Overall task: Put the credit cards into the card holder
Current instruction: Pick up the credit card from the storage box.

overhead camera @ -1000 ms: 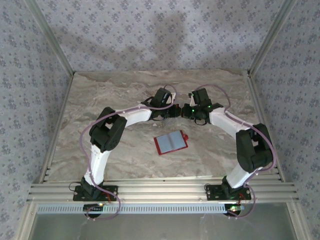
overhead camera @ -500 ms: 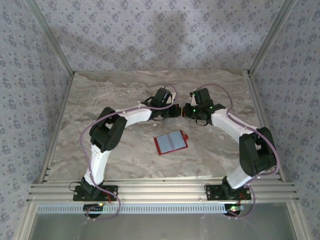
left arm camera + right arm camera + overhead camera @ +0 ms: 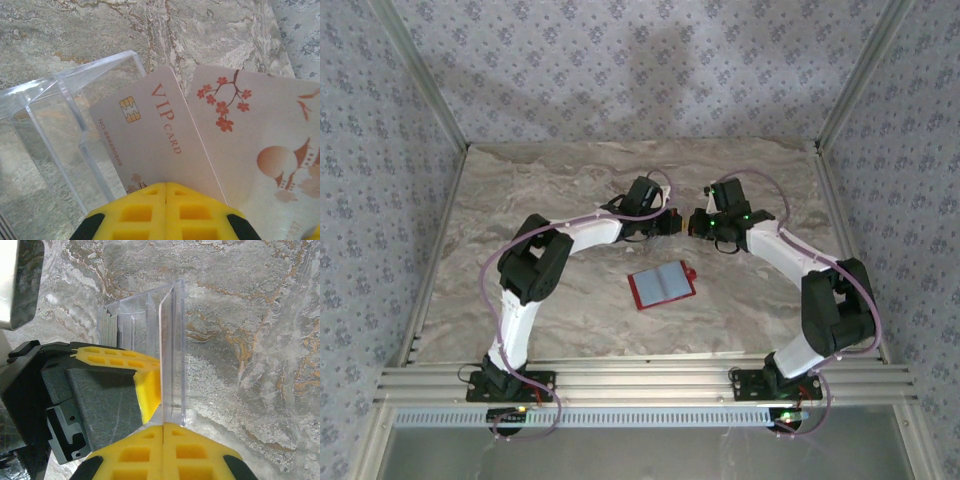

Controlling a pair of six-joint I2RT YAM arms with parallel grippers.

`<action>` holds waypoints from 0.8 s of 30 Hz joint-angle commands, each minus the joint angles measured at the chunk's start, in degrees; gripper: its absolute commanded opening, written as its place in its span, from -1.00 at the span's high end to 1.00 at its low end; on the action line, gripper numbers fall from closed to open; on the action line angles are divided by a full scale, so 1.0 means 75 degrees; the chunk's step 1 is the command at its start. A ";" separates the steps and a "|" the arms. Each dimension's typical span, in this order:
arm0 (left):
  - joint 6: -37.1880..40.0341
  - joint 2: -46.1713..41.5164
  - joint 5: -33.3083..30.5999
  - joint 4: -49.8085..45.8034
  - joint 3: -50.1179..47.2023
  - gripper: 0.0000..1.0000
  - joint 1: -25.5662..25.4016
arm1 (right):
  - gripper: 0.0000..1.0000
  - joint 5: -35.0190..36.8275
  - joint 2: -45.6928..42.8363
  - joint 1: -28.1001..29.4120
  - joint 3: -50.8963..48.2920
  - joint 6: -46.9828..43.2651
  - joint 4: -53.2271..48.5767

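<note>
The card holder (image 3: 661, 286), a red wallet, lies open on the marble between the arms. Behind it my two grippers meet tip to tip. The left gripper (image 3: 166, 184) is shut with its tips in front of a pale pink credit card printed VIP (image 3: 150, 135). A second credit card, with blossoms and a pagoda (image 3: 250, 140), overlaps it on the right. The right gripper (image 3: 163, 425) is shut on a thin pale edge, which looks like that blossom card seen edge-on. The left gripper's yellow fingertip (image 3: 150, 390) touches this edge from the left.
A clear plastic box (image 3: 55, 115) stands on the table just behind the cards. In the right wrist view its walls (image 3: 172, 330) rise directly past my jaws, with a stack of grey card edges (image 3: 109, 324) inside. Patterned walls enclose the table.
The right gripper has drifted slightly right and back, and its elbow has swung outward. The left arm and the wallet have stayed put. Both grippers remain shut.
</note>
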 commanded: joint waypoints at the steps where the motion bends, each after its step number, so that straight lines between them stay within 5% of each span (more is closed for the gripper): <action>1: -0.0123 -0.0129 0.0214 -0.0472 -0.0413 0.95 0.0044 | 1.00 -0.0176 -0.0135 -0.0067 -0.0060 -0.0055 -0.0167; 24: -0.0371 -0.1945 0.1133 0.0451 -0.1778 0.72 0.0411 | 1.00 0.0279 -0.0707 -0.0010 -0.0148 0.0087 -0.0270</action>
